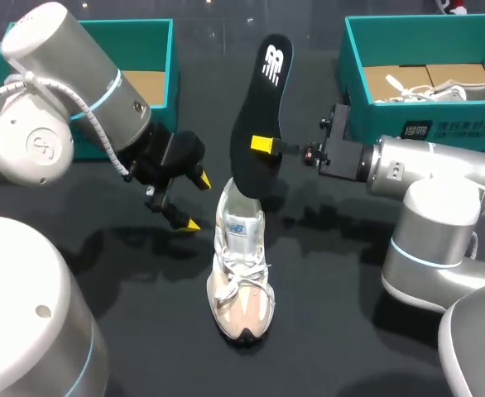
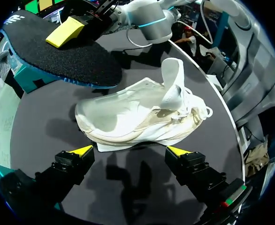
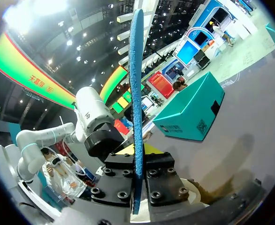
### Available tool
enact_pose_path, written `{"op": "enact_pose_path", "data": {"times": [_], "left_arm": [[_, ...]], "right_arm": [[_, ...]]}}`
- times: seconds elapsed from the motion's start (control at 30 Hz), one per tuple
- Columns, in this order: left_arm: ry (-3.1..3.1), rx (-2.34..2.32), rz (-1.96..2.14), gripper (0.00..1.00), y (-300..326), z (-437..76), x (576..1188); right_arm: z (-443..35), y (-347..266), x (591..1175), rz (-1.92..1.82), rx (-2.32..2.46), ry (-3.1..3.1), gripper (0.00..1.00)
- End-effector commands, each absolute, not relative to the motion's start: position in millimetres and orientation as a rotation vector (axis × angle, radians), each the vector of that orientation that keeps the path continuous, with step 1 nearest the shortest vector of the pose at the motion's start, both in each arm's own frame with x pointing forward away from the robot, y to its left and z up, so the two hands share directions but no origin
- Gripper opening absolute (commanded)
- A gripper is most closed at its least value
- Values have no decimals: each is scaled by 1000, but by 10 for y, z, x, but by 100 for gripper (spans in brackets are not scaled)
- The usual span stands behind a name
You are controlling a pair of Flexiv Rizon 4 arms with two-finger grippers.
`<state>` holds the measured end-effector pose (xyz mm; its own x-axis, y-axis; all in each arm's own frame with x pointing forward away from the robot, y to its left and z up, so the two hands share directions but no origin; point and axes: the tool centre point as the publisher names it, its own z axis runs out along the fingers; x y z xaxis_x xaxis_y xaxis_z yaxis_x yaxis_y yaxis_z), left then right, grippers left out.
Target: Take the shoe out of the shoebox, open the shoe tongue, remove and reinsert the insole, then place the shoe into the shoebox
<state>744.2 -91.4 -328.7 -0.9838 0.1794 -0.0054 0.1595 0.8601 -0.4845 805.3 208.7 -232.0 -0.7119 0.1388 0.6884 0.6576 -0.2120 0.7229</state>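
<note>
Head: high behind, looking down over whole table (image 1: 350, 289) | left wrist: close, facing shoe (image 2: 137, 117) side-on | right wrist: tight along insole (image 3: 136, 93) edge | shared: head and left wrist both catch shoe and insole

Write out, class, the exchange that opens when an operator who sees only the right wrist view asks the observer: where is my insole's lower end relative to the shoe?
Observer: The insole stands nearly upright, its lower end at the heel opening of the shoe; I cannot tell whether it is inside.
Operator: Is the tongue out of the way?
Observer: Yes, the tongue stands raised above the laces.
Operator: Does the left gripper hold the shoe?
Observer: No, the left gripper is open beside the shoe, not touching it.
</note>
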Motion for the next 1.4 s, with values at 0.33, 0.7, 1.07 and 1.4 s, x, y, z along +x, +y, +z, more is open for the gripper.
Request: {"op": "enact_pose_path", "data": {"times": [0.33, 0.7, 1.07, 1.4], "left_arm": [[-2994, -263, 757, 100, -941, -3338, 7444], [-3029, -239, 715, 100, -964, -3475, 7451], [-3059, -239, 738, 100, -994, -3564, 7521], [-3077, -262, 737, 100, -1017, -3544, 7509]], "right_arm": [[-2339, 2109, 8063, -1987, -933, -1689, 0], [-2500, 2295, 8082, -2014, -745, -1741, 0], [-2571, 2387, 8093, -2048, -669, -1737, 0], [-2610, 2379, 8082, -2063, -656, -1736, 0]]}}
